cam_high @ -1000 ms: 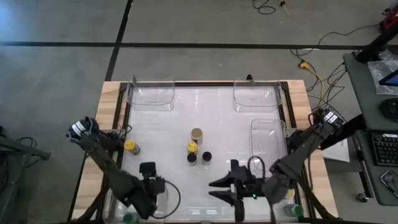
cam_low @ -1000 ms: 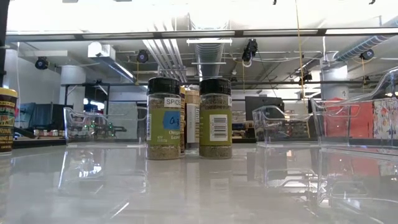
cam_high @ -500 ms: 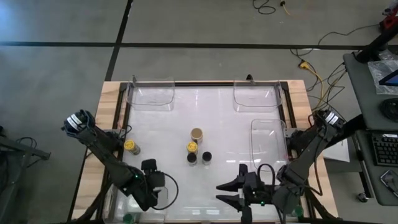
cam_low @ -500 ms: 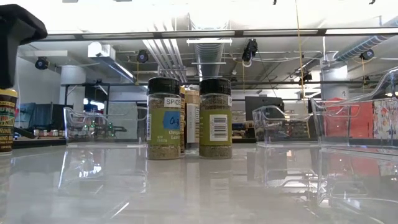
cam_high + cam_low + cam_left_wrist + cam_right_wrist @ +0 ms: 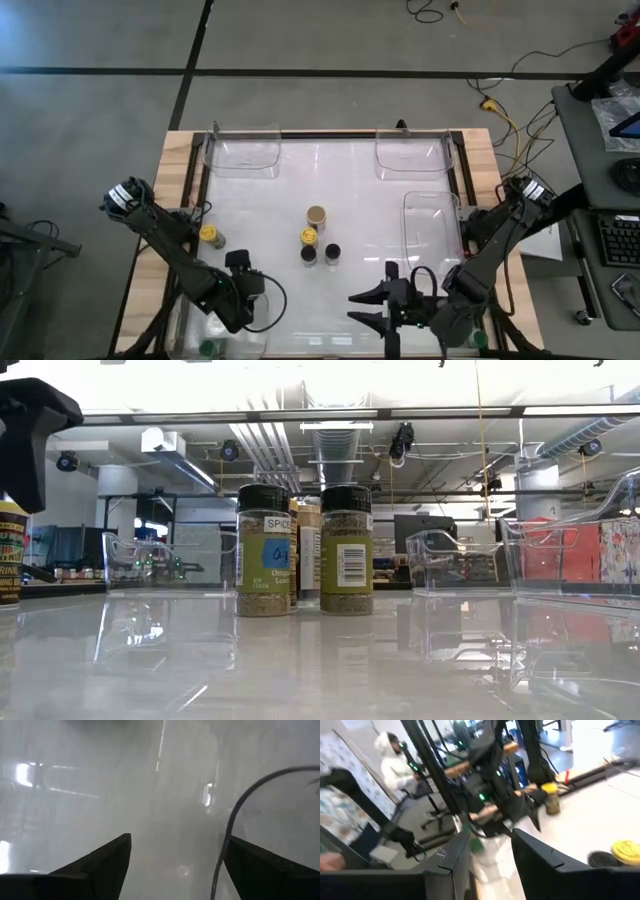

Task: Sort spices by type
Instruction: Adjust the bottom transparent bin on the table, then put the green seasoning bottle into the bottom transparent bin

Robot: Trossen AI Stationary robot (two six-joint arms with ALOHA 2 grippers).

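Note:
Near the table's middle stand two black-lidded jars (image 5: 308,255) (image 5: 332,251), a yellow-lidded jar (image 5: 309,236) and a tan-lidded jar (image 5: 316,215), all upright on their bases. The low view shows the black-lidded pair (image 5: 264,550) (image 5: 346,548) filled with green herbs. Another yellow-lidded jar (image 5: 210,234) stands near the left edge. Two green lids (image 5: 207,350) (image 5: 478,340) show at the near edge. My left gripper (image 5: 240,268) hangs open over the near-left table, pointing down. My right gripper (image 5: 365,308) is open near the near edge, its fingers pointing toward the table's left, short of the jars.
Clear trays sit at the far left (image 5: 243,152), the far right (image 5: 410,152) and along the right side (image 5: 432,220). White tabletop lies between the jars and my grippers. A person in a white hooded top (image 5: 395,762) shows in the room beyond.
My right gripper has drawn back a little toward the near right of the table, staying open. My left gripper has come into the low view at its upper left, and the left arm's far end has shifted slightly outward. The jars have kept still.

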